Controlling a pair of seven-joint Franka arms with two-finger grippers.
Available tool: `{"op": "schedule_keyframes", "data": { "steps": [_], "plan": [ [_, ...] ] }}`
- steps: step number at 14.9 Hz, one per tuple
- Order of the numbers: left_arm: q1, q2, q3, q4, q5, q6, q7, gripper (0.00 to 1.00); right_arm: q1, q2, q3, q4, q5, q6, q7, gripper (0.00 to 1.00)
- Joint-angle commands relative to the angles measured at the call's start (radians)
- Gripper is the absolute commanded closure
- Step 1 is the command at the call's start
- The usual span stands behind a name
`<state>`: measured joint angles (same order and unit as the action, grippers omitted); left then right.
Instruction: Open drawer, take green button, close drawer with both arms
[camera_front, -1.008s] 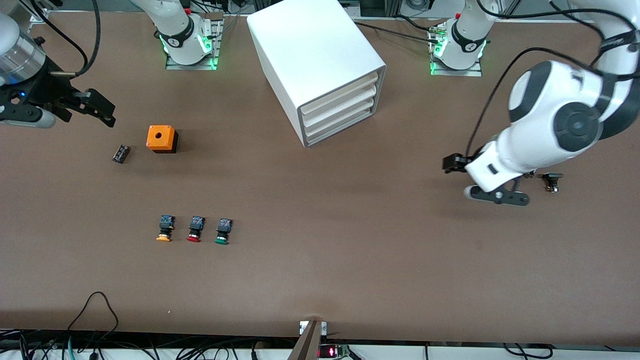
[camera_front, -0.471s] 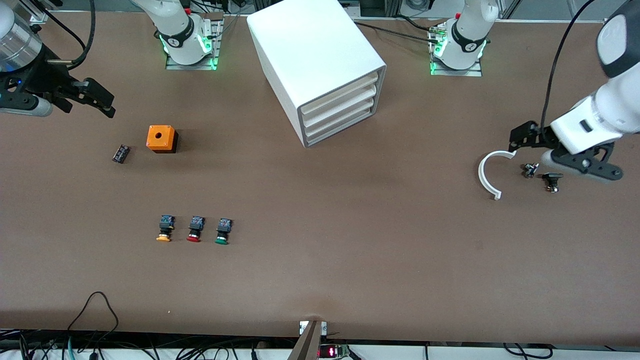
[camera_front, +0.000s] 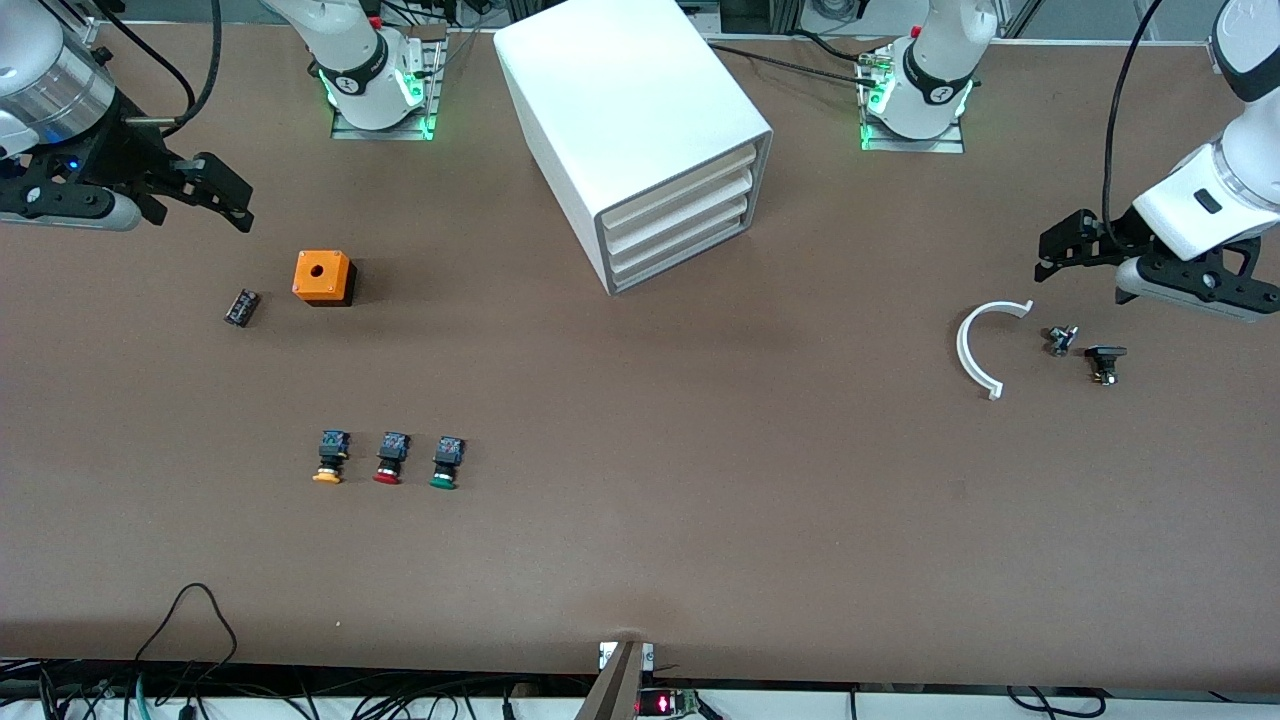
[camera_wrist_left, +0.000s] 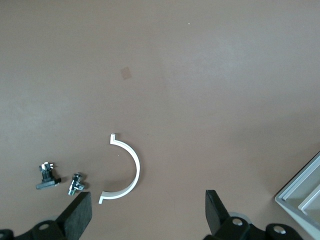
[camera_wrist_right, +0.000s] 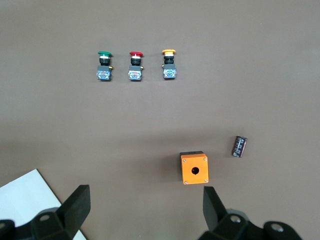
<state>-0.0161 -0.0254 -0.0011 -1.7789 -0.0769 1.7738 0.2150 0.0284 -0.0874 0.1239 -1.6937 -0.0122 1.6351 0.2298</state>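
From the front, the cabinet (camera_front: 640, 140) stands between my two bases, its lowest drawer (camera_front: 680, 255) flush and shut. The green button (camera_front: 446, 463) lies nearer the camera, toward my right arm's end, last in a row with the red button (camera_front: 390, 459) and the orange button (camera_front: 329, 458); bare table lies all around that row. My right gripper (camera_front: 215, 190) hangs over the table's edge near the orange box (camera_front: 323, 277), fingers spread, holding nothing. My left gripper (camera_front: 1065, 245) hovers above the white arc (camera_front: 980, 345), fingers spread and empty.

In my left wrist view, the arc (camera_wrist_left: 125, 170) lies between my fingertips (camera_wrist_left: 77, 212), and the cabinet's corner (camera_wrist_left: 302, 197) shows at the edge.

In my right wrist view, the green button (camera_wrist_right: 103, 65) sits well apart from the orange box (camera_wrist_right: 194, 168).
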Motion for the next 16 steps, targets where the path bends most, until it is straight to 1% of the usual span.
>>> {"op": "schedule_keyframes", "data": {
  "steps": [1, 4, 7, 16],
  "plan": [
    [-0.018, -0.03, 0.016, -0.03, -0.008, 0.016, -0.057, 0.0, -0.007, 0.0, 0.002, 0.009, 0.014, -0.006, -0.024, 0.0],
    [-0.016, -0.05, 0.016, -0.031, 0.02, 0.01, -0.068, 0.0, -0.01, -0.003, -0.009, 0.008, 0.017, -0.006, -0.056, 0.0],
    [-0.012, -0.067, 0.016, -0.01, 0.063, -0.117, -0.042, 0.0, -0.01, 0.0, -0.009, 0.009, 0.017, -0.003, -0.056, 0.0],
    [-0.004, -0.056, 0.001, 0.009, 0.071, -0.116, -0.043, 0.0, -0.01, 0.001, -0.009, 0.012, 0.017, -0.012, -0.049, 0.0]
  ]
}}
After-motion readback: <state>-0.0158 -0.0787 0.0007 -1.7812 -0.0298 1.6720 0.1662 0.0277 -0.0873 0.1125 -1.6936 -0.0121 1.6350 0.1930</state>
